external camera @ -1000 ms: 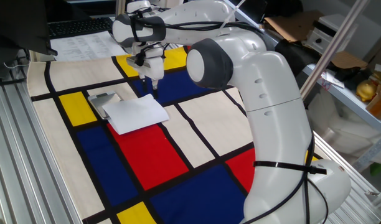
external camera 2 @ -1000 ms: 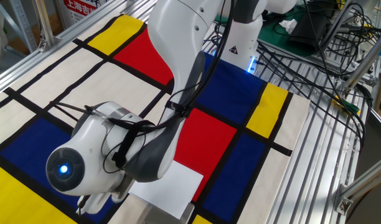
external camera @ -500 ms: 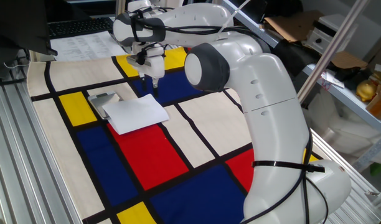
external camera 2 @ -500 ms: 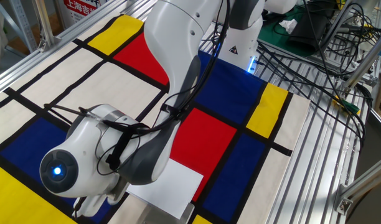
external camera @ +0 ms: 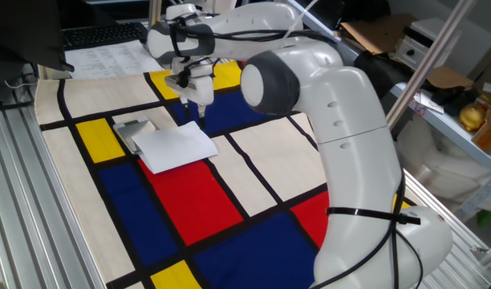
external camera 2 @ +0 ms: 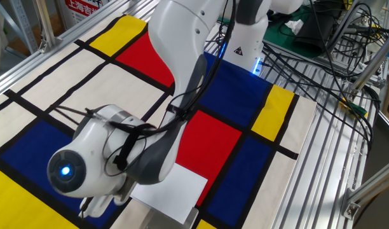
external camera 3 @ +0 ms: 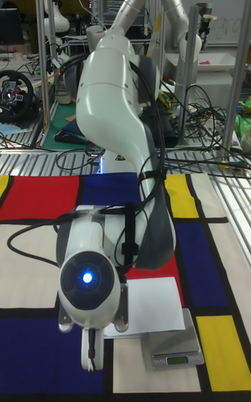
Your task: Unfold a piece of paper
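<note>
While folded, paper (external camera: 175,146) seemingly overlaps plate (external camera: 131,131).

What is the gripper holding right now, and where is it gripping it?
Nothing. The gripper hangs above the table beside the piece of paper, which lies folded, partly on the grey plate.

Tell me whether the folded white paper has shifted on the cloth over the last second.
No. The plain white folded sheet of paper covers the same part of the small grey metal plate and the same red and blue patches of the colour-block cloth as before.
</note>
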Motion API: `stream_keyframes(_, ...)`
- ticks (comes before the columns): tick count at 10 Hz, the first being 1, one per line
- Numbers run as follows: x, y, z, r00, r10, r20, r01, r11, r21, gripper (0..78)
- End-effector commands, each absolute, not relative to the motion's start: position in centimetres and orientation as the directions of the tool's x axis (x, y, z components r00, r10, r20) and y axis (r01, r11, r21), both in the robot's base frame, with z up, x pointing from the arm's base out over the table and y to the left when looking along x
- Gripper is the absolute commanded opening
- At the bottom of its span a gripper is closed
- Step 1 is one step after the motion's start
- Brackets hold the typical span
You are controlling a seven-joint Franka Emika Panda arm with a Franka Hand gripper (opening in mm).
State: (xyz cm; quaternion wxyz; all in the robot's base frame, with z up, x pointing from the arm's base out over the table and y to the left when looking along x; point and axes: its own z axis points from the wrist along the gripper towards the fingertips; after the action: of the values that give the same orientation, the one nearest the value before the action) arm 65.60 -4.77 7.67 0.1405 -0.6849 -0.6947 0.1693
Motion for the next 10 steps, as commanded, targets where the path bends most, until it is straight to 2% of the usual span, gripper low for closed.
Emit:
stream_keyframes(1, 64.8, -4.9, 7.5, -0.021, 0.999, -0.05, 0.906, -0.002, -0.423, 77.4)
stream_keyframes(10, 64.5, -5.2, 8.7, -0.064, 0.998, -0.027, 0.901, 0.046, -0.431, 77.4)
